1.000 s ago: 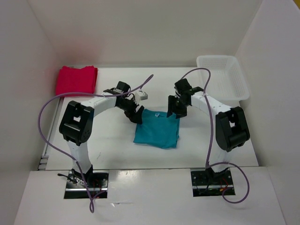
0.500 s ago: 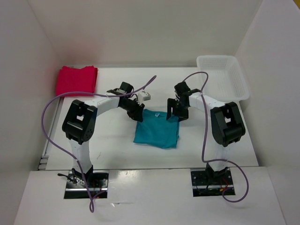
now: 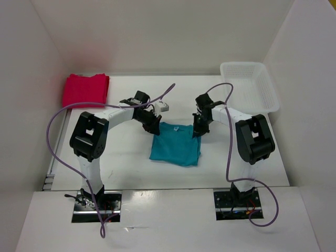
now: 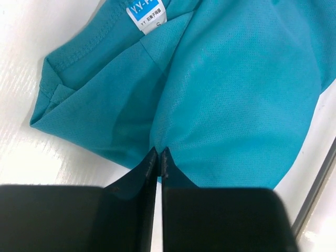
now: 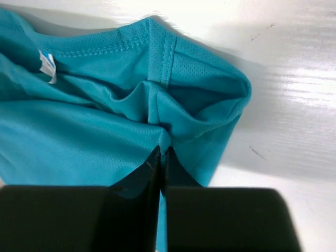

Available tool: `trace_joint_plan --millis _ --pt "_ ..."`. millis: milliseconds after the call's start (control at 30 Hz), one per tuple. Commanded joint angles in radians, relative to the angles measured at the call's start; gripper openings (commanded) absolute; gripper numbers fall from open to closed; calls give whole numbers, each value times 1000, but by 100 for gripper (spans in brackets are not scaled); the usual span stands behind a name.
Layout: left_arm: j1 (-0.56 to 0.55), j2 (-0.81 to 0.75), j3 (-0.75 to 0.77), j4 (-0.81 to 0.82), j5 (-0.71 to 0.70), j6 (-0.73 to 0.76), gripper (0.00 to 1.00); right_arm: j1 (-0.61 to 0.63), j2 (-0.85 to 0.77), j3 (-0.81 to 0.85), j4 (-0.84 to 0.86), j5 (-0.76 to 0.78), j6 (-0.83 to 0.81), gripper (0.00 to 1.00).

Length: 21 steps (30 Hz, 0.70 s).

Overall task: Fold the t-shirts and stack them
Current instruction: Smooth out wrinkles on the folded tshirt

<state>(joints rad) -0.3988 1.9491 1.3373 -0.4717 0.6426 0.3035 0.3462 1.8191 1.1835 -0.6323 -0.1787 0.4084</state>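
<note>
Soft cotton teal-blue t-shirt lies folded mid-counter between the two arms, on the white counter. Collar edge faces the far side.

Left pincer sits at the shirt's far-left corner, right pincer at the far-right corner. From the top view the tips blend into the black wrist parts, so the grip can't be read there.

Left wrist view: left pincer is pressed together and pinching a tuck of teal fabric. How much cloth is between the tips is hidden. The black finger bodies fill the bottom of the frame. The white-and-blue neck label is cut off at the top edge and its print is only partly legible.

Right wrist view: right pincer is also closed, pinching bunched teal fabric just below the collar seam. The shirt runs off frame to the left.

Red-pink folded fabric pile sits in the far-left corner. Can't tell whether it's one shirt or two.

White plastic lattice basket is in the far-right corner, and its contents aren't discernible.
</note>
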Motion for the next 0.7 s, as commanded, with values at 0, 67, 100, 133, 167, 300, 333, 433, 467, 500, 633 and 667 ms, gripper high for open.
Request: trace_joint_plan --millis 0,67,100,133,167,300,333,433,467,500,633,667 --pt "-3 -44 46 -7 34 -32 5 -7 -73 4 -32 4 20 0" --pt "-3 -55 57 -18 22 -32 3 -7 -115 4 -47 4 20 0" --pt "-3 -65 69 -28 22 -44 2 -16 -128 13 -61 4 20 0" --pt "-3 -65 86 -41 22 -53 2 -16 -142 13 -61 4 20 0" --pt "-3 -76 98 -59 22 -53 1 -16 -168 25 -75 -5 20 0" --pt "-3 -98 184 -99 9 -64 0 -30 -213 62 -86 -27 29 0" --pt "6 -98 198 -99 -1 -79 0 -30 -224 62 -86 -36 29 0" --pt "15 -98 230 -108 -1 -89 0 -61 -224 62 -72 -68 38 0" --pt "15 -98 230 -108 -11 -89 0 -76 -210 62 -72 -68 38 0" --pt "15 -87 230 -108 -11 -89 0 -76 -196 62 -60 -82 38 0" --pt "15 -78 240 -87 -23 -89 0 -105 -172 83 -26 -91 38 0" --pt "15 -64 240 -75 -37 -98 0 -121 -161 84 -14 -91 38 0"
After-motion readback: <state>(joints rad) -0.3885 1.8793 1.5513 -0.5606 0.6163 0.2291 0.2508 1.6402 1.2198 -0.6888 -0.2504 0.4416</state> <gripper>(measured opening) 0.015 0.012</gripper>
